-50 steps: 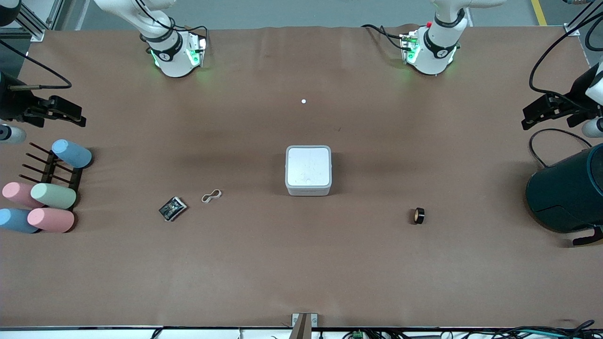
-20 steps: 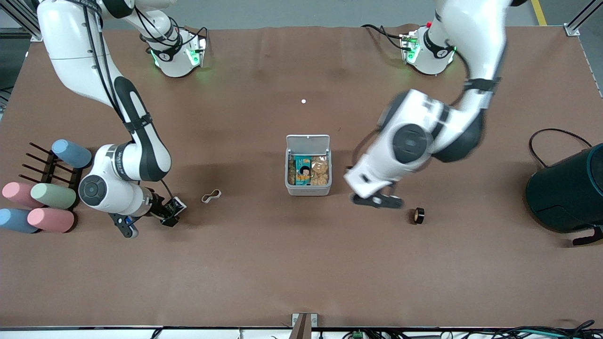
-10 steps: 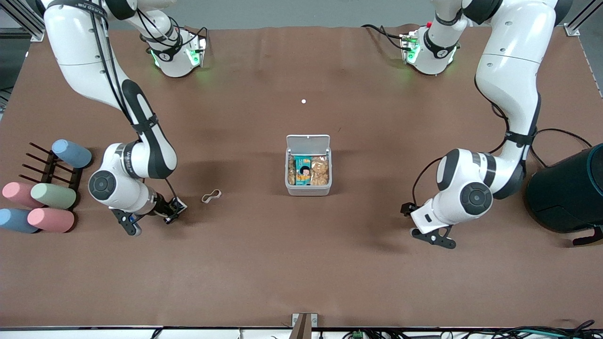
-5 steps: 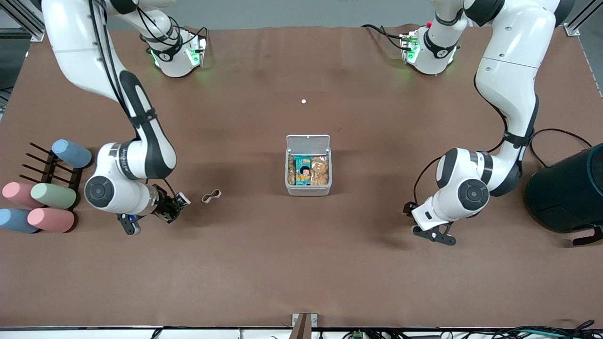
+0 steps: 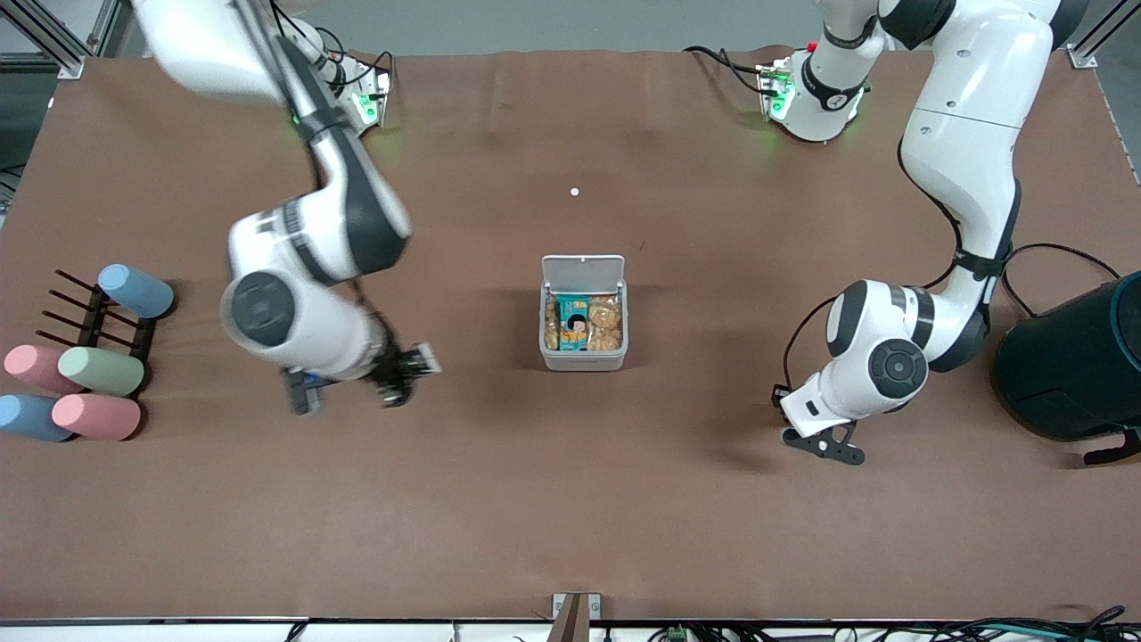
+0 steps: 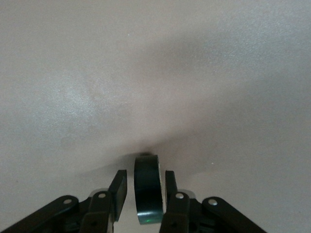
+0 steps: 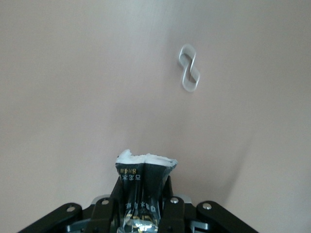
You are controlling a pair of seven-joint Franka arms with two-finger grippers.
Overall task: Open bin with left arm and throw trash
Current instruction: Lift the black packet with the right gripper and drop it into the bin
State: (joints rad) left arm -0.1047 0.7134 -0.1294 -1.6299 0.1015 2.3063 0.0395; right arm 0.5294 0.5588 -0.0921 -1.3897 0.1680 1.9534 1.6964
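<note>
The bin (image 5: pixel 583 357) stands mid-table with its white lid (image 5: pixel 583 267) flipped up and snack packets inside. My right gripper (image 5: pixel 406 367) hangs over the table between the cup rack and the bin, shut on the crumpled black wrapper (image 7: pixel 144 177), whose end also shows from the front (image 5: pixel 428 360). The off-white rubber band (image 7: pixel 189 74) lies flat on the table. My left gripper (image 6: pixel 144 178) is low at the table, toward the left arm's end. The black tape roll (image 6: pixel 146 191) stands on edge between its fingers, one touching it and the other a narrow gap away.
Pastel cups (image 5: pixel 100 370) lie on a dark rack (image 5: pixel 76 308) at the right arm's end. A large dark teal cylinder (image 5: pixel 1074 366) with a black cable stands at the left arm's end. A small white dot (image 5: pixel 574 192) lies farther from the camera than the bin.
My right arm has lifted the wrapper off the table and carried it toward the bin. My left gripper's fingers have narrowed around the tape roll after that arm came down to it.
</note>
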